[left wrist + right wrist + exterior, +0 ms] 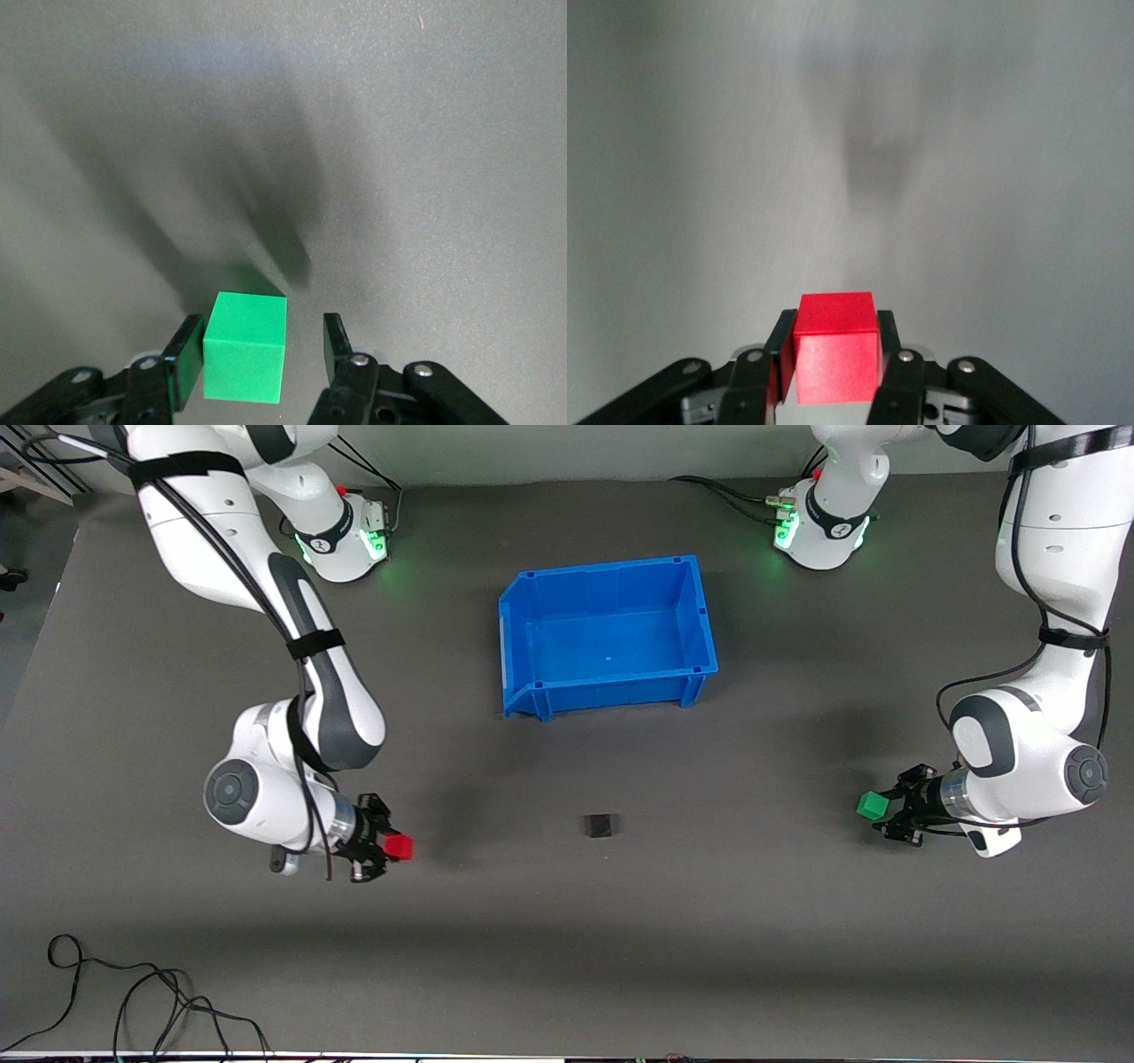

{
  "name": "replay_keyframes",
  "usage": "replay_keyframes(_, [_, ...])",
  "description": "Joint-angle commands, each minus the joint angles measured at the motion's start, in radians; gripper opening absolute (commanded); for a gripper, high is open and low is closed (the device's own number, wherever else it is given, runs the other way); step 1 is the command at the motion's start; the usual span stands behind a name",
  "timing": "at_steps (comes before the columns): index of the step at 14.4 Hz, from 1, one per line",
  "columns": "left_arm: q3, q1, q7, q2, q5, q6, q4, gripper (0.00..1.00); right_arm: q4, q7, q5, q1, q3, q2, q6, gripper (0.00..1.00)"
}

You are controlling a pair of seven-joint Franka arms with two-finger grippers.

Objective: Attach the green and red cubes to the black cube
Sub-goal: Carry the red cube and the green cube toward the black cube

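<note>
The green cube (872, 805) sits between the fingers of my left gripper (880, 810) at the left arm's end of the table. In the left wrist view one pad (184, 356) touches the green cube (245, 347), and a gap shows between the cube and the other pad (334, 347); the left gripper (261, 338) is open. My right gripper (388, 848) is shut on the red cube (400, 848), well above the mat at the right arm's end. The right wrist view shows the red cube (835, 354) clamped in the right gripper (833, 332). The black cube (600, 825) rests alone on the mat between the two grippers.
A blue bin (611, 691) stands farther from the front camera than the black cube, with nothing in it. A loose black cable (133, 1001) lies near the table's front edge toward the right arm's end.
</note>
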State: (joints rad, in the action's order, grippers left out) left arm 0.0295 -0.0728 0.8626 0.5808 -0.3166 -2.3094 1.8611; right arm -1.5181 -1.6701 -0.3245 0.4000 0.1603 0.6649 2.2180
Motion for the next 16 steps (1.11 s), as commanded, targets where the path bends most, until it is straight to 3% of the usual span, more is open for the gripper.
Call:
replay_keyframes(1, [-0.003,-0.001,-0.019,0.008,-0.013,0.002,-0.014,0.37,0.162,-0.092,-0.030,0.051,0.010,0.103,-0.027,0.00])
replay_keyframes(4, [-0.003,0.001,-0.019,0.002,-0.013,0.013,-0.017,0.22,0.245,-0.161,-0.028,0.100,0.011,0.154,-0.027,0.00])
replay_keyframes(8, [-0.005,-0.001,0.007,-0.006,-0.015,0.036,-0.058,0.18,0.300,-0.229,-0.022,0.164,0.010,0.193,-0.027,0.00])
replay_keyframes(12, [-0.011,0.014,0.308,-0.007,-0.016,0.168,-0.190,0.18,0.351,-0.299,-0.016,0.223,0.008,0.232,-0.027,0.00])
replay_keyframes(16, [-0.085,0.039,0.594,-0.007,-0.021,0.154,-0.215,0.18,0.352,-0.322,-0.013,0.263,0.010,0.254,-0.026,0.00])
